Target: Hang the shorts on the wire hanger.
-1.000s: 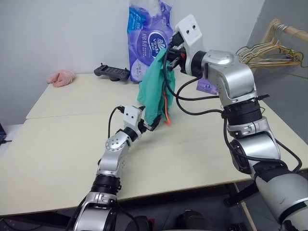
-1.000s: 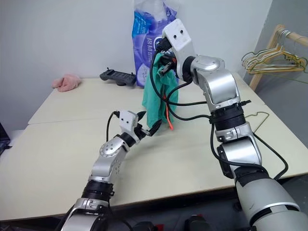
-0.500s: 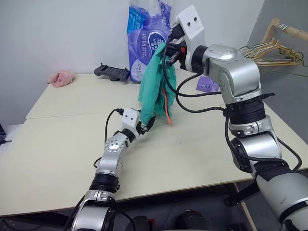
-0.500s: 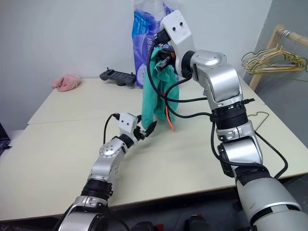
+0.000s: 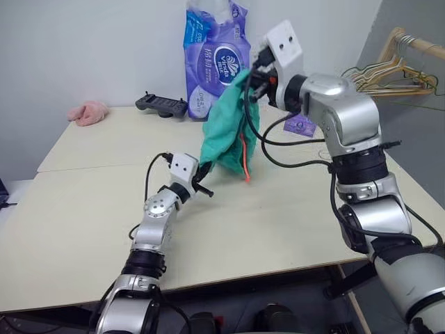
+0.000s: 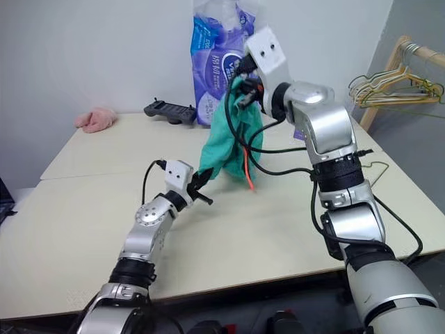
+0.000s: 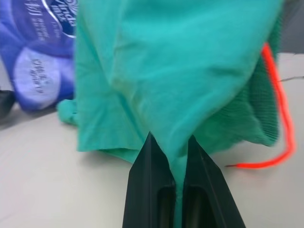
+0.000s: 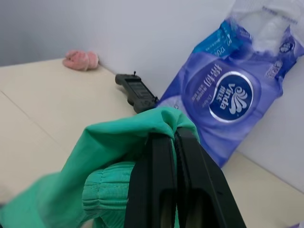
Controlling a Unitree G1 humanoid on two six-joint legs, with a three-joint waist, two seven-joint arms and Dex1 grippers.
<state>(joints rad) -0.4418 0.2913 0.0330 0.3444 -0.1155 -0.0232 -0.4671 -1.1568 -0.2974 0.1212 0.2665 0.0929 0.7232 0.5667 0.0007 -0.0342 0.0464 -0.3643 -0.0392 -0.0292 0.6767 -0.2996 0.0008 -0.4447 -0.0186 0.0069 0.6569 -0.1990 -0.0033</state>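
The shorts point(image 5: 228, 132) are soft, matt green cloth, with a bumpy waistband just beside the right end effector point(image 8: 174, 134). The left end effector point(image 7: 170, 152) has smooth black plastic fingers. The desk point(image 5: 90, 209) looks smooth and dull. Behind the right end effector, the purple pack point(image 5: 212, 52) is shiny plastic.

1. Both arms are built of rounded silver-grey metal shells joined by black ribbed rings at the joints.
2. Loose black cables loop outside the right arm from wrist to elbow; a thinner black cable curls behind the left wrist.
3. Each wrist carries a white, boxy camera housing; the one on the right wrist shows two small dark dots on its flat face.
4. The left gripper point(image 7: 169, 147) and right gripper point(image 8: 169, 142) each have two matte black, tapering, flat-sided fingers.
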